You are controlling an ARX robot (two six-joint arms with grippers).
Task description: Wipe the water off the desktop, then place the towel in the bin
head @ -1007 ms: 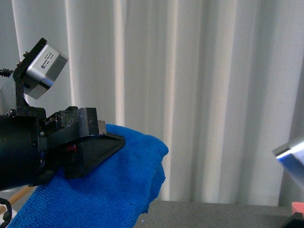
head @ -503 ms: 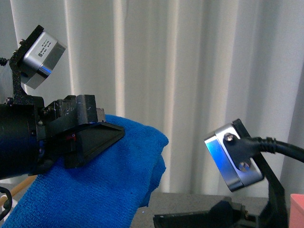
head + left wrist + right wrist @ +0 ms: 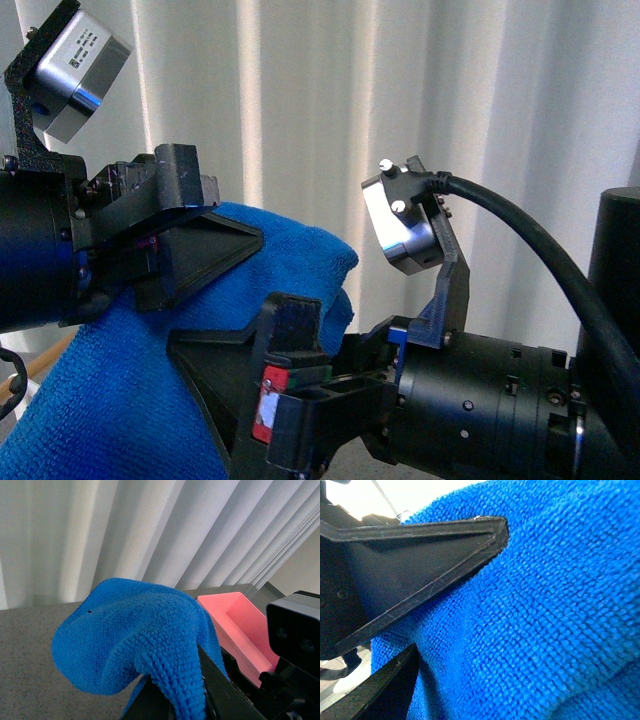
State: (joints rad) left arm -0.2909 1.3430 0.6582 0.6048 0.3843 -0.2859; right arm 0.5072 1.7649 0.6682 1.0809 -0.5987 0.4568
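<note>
While it hangs lifted off the desktop [image 3: 30,645], the towel [image 3: 270,290] fills 8 o'clock of the front view: bright blue, fuzzy pile, folded over in a rounded hump. Left gripper [image 3: 250,245] pinches it, top finger lying across the fold. Right gripper [image 3: 195,350] crowds in at 5 o'clock, right up against the cloth; its fingers are spread. Open room only toward 1 o'clock, before the curtain [image 3: 520,150]. Pink bin [image 3: 222,596] sits near the towel, its visible inside plain pink.

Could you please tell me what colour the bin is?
The bin is plain pink, seen best in the left wrist view.
</note>
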